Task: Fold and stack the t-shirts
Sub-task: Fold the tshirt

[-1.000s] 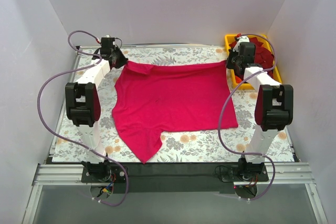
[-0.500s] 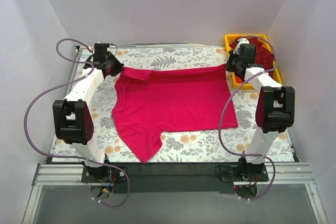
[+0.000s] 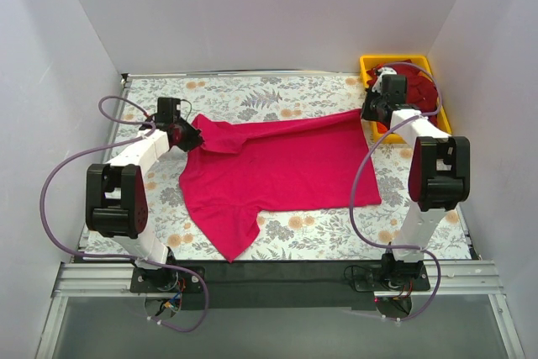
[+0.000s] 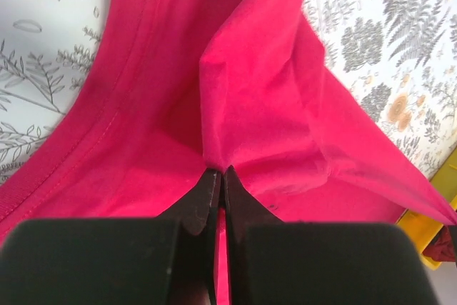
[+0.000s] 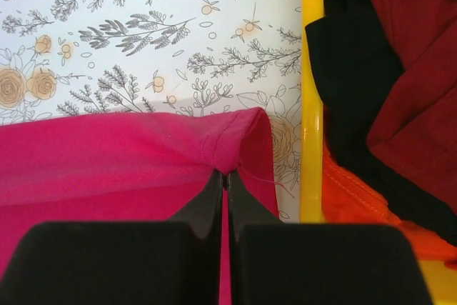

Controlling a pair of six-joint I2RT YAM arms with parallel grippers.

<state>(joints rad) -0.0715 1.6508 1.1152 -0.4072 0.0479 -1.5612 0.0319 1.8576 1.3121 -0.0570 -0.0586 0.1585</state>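
Observation:
A bright magenta-pink t-shirt (image 3: 277, 174) lies spread on the floral table. My left gripper (image 3: 190, 134) is shut on its far left edge, with the cloth (image 4: 264, 105) bunched between the closed jaws (image 4: 219, 173). My right gripper (image 3: 370, 109) is shut on its far right corner (image 5: 235, 148), next to the bin. The far edge is lifted between the two grippers and sags toward the near side. Darker crimson shirts (image 3: 416, 81) lie heaped in the yellow bin and show in the right wrist view (image 5: 407, 76).
The yellow plastic bin (image 3: 366, 65) stands at the far right corner, its rim (image 5: 310, 105) just right of my right gripper; it also holds black and orange cloth (image 5: 357, 191). White walls close in the table (image 3: 252, 94) on three sides.
My left gripper has pulled the shirt's far left edge from the far left corner toward the near side. The far edge now folds over. The right gripper has barely moved.

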